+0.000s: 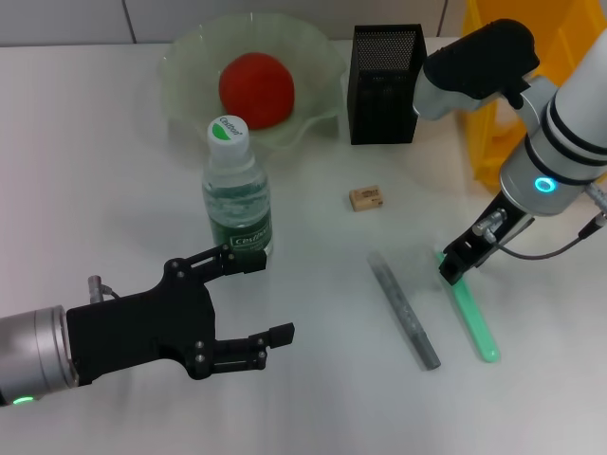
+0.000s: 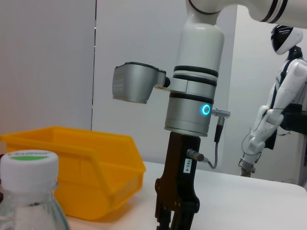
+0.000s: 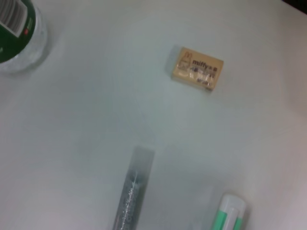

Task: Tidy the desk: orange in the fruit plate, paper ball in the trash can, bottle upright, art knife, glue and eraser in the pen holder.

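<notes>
Trouble could come at the right pincer (image 1: 456,266), low on the right of the head view. It sits right at the top end of the green stick (image 1: 472,310), which lies flat on the white surface (image 1: 313,408). Its fingers are apart. If it comes down a bit off, I think it could push the thin stick away or make it spin, and the stick could bump the grey stick (image 1: 405,310) lying just beside it. A long thin thing may also tip when lifted by one end.

The left pincer (image 1: 261,299) is at the lower left, spread wide and holding nothing. One finger is very near the bottle (image 1: 236,188), so a small move could knock the bottle over.

The bottle stands up, clear with a dark green label and a white cap. The orange (image 1: 256,89) is round, smooth and red, and lies in the pale green fruit plate (image 1: 185,62) at the top. The black mesh pen holder (image 1: 383,85) stands next to the plate. The small tan eraser (image 1: 365,198) lies alone in the middle. The yellow trash can (image 1: 493,142) is at the upper right, behind the right arm. I see no paper ball.
</notes>
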Available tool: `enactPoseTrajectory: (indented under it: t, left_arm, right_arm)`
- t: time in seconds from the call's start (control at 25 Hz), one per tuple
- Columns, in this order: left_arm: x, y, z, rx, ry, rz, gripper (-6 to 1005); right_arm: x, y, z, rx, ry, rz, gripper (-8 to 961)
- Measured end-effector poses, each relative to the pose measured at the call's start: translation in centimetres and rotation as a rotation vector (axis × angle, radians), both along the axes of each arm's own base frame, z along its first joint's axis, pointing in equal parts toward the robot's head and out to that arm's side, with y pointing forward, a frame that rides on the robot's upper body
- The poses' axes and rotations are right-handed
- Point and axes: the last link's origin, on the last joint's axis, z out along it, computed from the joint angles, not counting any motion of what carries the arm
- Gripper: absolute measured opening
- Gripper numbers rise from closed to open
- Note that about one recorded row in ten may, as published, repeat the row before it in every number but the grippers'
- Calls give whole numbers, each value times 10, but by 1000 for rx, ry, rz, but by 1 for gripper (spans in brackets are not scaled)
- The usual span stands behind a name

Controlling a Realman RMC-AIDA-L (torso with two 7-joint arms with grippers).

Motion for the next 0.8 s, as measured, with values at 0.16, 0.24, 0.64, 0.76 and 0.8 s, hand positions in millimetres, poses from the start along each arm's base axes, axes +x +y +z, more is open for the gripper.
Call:
enactPoseTrajectory:
  t: [0.16, 0.24, 0.64, 0.76, 0.8]
  left_arm:
    - [0, 0, 0, 0, 0, 0, 859]
    - [0, 0, 0, 1, 0, 1, 859]
    - [0, 0, 0, 1, -1, -1, 859]
    - [1, 1, 0, 0, -1, -3, 859]
    - [1, 1, 0, 1, -1, -4, 859]
  right_arm:
    - [2, 0, -1, 1, 0, -7, 432]
    - [3, 0, -2, -2, 4, -11, 397]
    - [2, 0, -4, -6, 23, -20, 346]
    - [2, 0, -5, -11, 20, -21, 346]
    - [2, 0, -5, -14, 17, -22, 346]
